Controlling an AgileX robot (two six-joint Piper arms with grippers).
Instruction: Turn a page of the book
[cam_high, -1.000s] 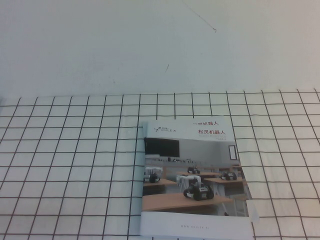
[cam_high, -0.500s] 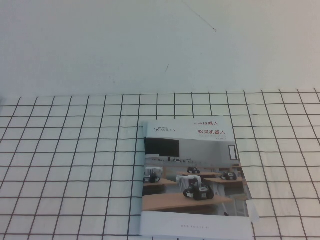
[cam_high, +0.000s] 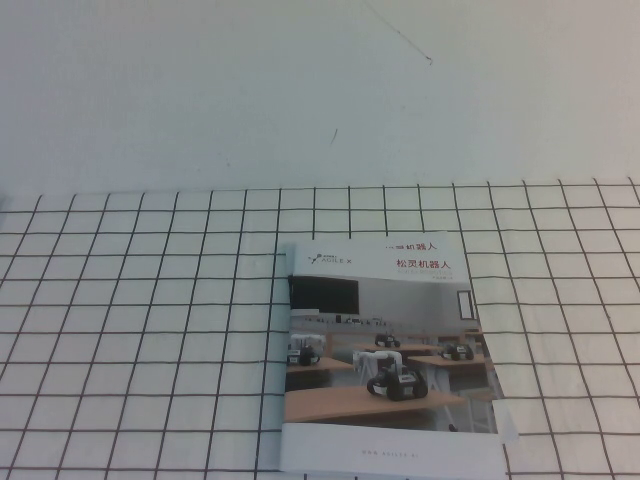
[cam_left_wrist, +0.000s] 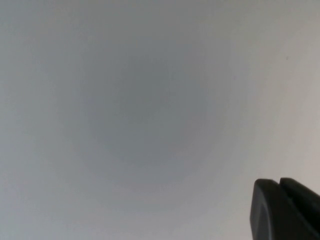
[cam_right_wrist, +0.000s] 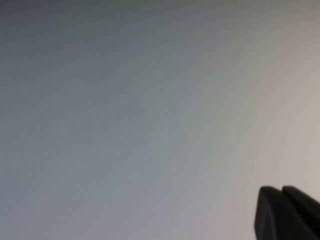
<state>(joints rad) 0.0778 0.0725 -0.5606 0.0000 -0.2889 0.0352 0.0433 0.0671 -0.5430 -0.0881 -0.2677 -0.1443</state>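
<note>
High view: book (cam_high: 390, 365) closed, flat; grippers unseen.

Nothing differs across the high views: the book (cam_high: 390, 360) lies closed at the counter's near edge as before. Neither arm has entered. The left gripper (cam_left_wrist: 285, 210) and right gripper (cam_right_wrist: 287, 212) show only dark tips against blank grey.

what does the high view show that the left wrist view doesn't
Only the high view shows the book lying closed on the grid cloth, its cover page flat, with another booklet's title peeking out above it; no arm is in it. Only the left wrist view shows the left gripper, a dark tip against blank grey. The right gripper appears only in its own wrist view. They share nothing visible.
</note>
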